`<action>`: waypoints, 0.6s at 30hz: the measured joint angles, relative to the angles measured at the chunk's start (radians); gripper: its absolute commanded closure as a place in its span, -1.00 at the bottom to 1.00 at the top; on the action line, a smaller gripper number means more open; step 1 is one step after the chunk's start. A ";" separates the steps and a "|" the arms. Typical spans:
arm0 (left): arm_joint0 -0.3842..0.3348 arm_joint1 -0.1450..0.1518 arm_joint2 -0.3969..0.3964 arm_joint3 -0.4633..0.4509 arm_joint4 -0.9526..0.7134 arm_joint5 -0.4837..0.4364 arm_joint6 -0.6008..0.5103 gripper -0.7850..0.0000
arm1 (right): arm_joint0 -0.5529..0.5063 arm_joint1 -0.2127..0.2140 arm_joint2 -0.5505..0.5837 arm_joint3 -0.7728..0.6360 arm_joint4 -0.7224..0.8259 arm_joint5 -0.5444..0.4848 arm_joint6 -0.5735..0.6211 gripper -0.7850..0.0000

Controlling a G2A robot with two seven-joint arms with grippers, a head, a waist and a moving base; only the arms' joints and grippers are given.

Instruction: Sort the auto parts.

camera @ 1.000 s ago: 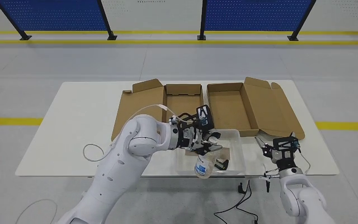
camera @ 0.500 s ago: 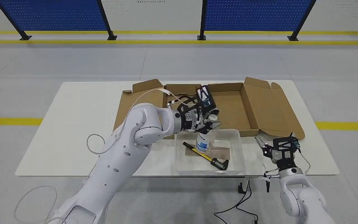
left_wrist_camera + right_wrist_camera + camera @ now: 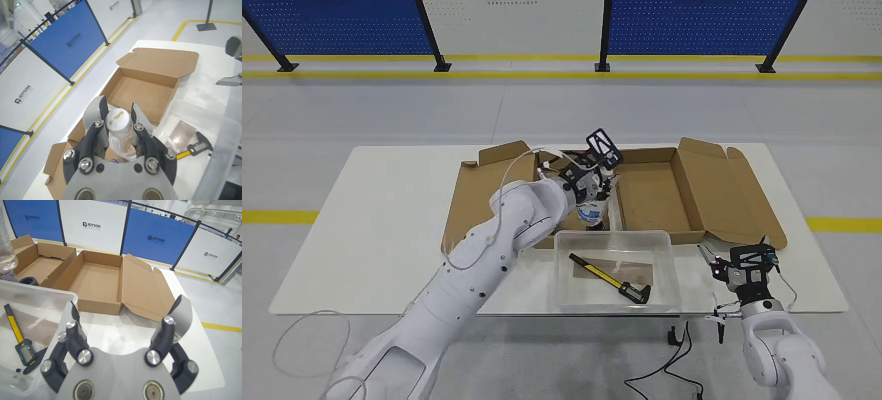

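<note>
Clamping a clear bottle (image 3: 118,123) at its white-capped top, the left gripper (image 3: 118,106) now hangs over the left cardboard box (image 3: 564,165), at the corner next to the clear bin (image 3: 667,238). A second ago the bottle hung low at the bin's near edge, and half a second ago it was above the bin's middle; since then it has travelled away from the robot, past the bin's far rim. The caliper (image 3: 608,279) lies in the bin as before. The right gripper (image 3: 127,303), fingers spread wide and holding nothing, has stayed at the table (image 3: 372,220) edge near the right cardboard box (image 3: 647,195)
</note>
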 measured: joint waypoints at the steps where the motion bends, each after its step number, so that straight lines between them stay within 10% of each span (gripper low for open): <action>1: 0.007 -0.001 0.001 0.002 0.012 0.022 0.016 1.00 | 0.000 0.000 0.000 0.000 0.000 0.000 0.000 -1.00; 18: 0.091 -0.021 0.009 0.096 0.169 0.245 0.269 1.00 | 0.000 0.000 0.000 0.000 0.000 0.000 0.000 -1.00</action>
